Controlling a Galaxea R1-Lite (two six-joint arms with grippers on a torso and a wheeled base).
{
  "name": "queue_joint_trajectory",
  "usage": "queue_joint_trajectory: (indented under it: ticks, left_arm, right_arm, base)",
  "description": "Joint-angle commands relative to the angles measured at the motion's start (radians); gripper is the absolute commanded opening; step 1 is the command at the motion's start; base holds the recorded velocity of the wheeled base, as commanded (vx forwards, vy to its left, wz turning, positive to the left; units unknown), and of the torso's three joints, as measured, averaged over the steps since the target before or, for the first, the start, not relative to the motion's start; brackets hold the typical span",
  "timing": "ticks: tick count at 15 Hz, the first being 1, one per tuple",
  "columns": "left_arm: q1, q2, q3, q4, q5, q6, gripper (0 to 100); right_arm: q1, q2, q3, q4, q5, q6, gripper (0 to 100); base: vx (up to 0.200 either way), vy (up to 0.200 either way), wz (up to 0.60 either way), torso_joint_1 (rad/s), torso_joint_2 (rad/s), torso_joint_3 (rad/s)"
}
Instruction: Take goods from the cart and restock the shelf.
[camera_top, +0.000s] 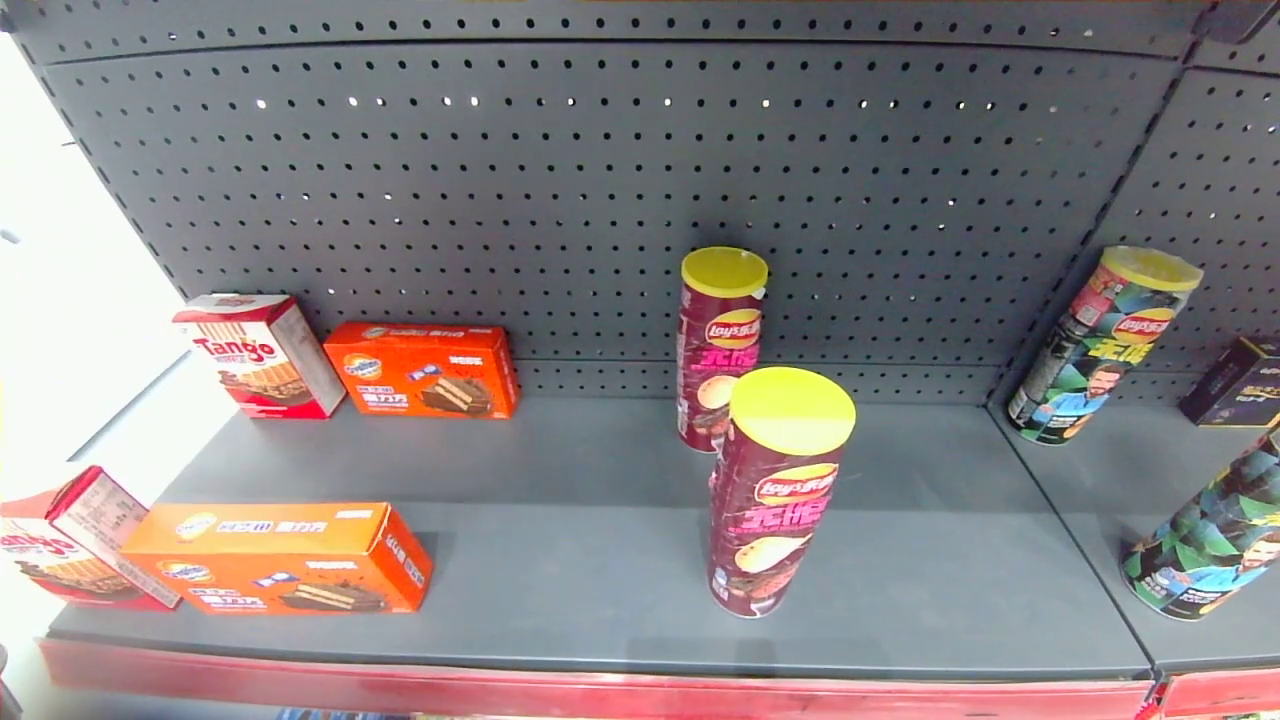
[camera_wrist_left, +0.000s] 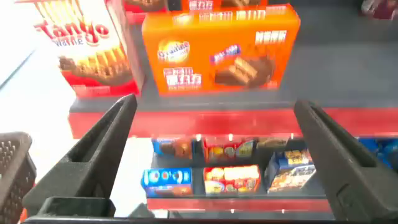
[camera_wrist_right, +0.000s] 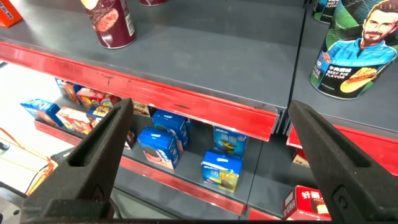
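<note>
The shelf (camera_top: 560, 540) holds two maroon crisp tubes standing upright near its middle, the near tube (camera_top: 775, 490) toward the front and the far tube (camera_top: 720, 345) by the pegboard (camera_top: 600, 180). At the left stand the near orange box (camera_top: 280, 555) and the far orange box (camera_top: 425, 370). The left gripper (camera_wrist_left: 214, 106) is spread wide and empty, just in front of the near orange box. The right gripper (camera_wrist_right: 211, 107) is likewise wide open with nothing in it, before the shelf's red front edge (camera_wrist_right: 186, 93).

You have a grey shelf (camera_top: 560, 470) with a red front edge (camera_top: 600, 692), maroon cans (camera_top: 768, 520) with yellow lids (camera_top: 792, 410), orange boxes (camera_top: 280, 555), and a perforated grey backboard (camera_top: 560, 180).
</note>
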Motion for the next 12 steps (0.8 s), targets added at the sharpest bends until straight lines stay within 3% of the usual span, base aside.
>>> queue_joint_trajectory:
  ticks: [1,3,4,11,12]
  left_arm:
    - [-0.057,-0.079,0.011,0.033,0.000,0.000,100]
    - [-0.114,-0.115,0.010,0.116,-0.001,-0.002,100]
    - [-0.120,-0.158,0.010,0.113,0.002,-0.006,100]
    - [-0.123,-0.159,0.011,0.116,0.008,-0.009,100]
    - [-0.123,-0.159,0.011,0.117,0.048,-0.005,100]
  right_arm:
    - [0.001,0.001,0.000,0.000,0.000,-0.001,100]
    - [0.001,0.001,0.000,0.000,0.000,0.000,100]
    - [0.001,0.001,0.000,0.000,0.000,0.000,100]
    - [0.001,0.001,0.000,0.000,0.000,-0.001,100]
    - [0.001,0.001,0.000,0.000,0.000,-0.001,100]
  base:
    - [0.000,0.000,0.00,0.000,0.00,0.000]
    - [0.000,0.000,0.00,0.000,0.00,0.000]
    - [0.000,0.000,0.00,0.000,0.00,0.000]
    - [0.000,0.000,0.00,0.000,0.00,0.000]
    - [0.000,0.000,0.00,0.000,0.00,0.000]
